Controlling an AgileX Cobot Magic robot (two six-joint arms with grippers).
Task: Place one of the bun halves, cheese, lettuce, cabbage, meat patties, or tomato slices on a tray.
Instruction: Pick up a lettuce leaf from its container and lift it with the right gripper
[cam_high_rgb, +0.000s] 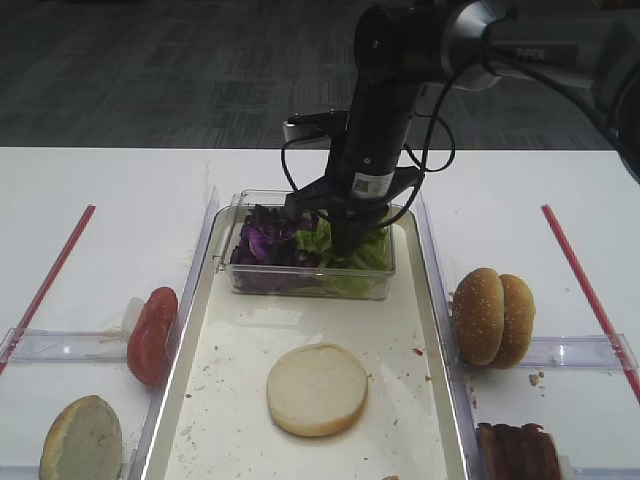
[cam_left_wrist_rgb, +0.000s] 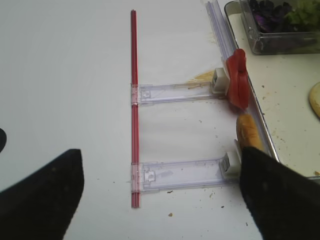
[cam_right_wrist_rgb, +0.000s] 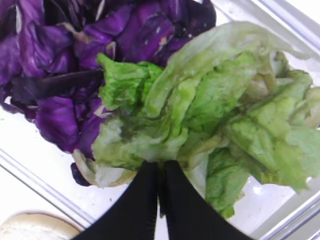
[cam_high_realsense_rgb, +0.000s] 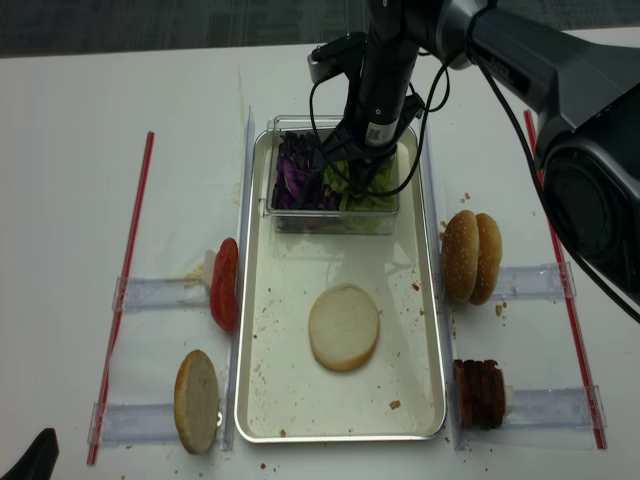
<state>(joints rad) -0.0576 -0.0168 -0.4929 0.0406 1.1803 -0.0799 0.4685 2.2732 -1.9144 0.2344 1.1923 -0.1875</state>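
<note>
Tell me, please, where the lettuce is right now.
In the overhead view, the lettuce fills the right half of the clear box, beside the purple cabbage.

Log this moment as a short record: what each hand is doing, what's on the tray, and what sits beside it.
right hand: down in the clear box, fingers closed together at the edge of the lettuce
left hand: high over bare table, fingers apart, holding nothing
box contents: purple cabbage on the left, lettuce on the right
tray: holds the clear box at the far end and one bun half, cut face up
left of tray: tomato slices, another bun half
right of tray: two bun halves, meat patties
</note>
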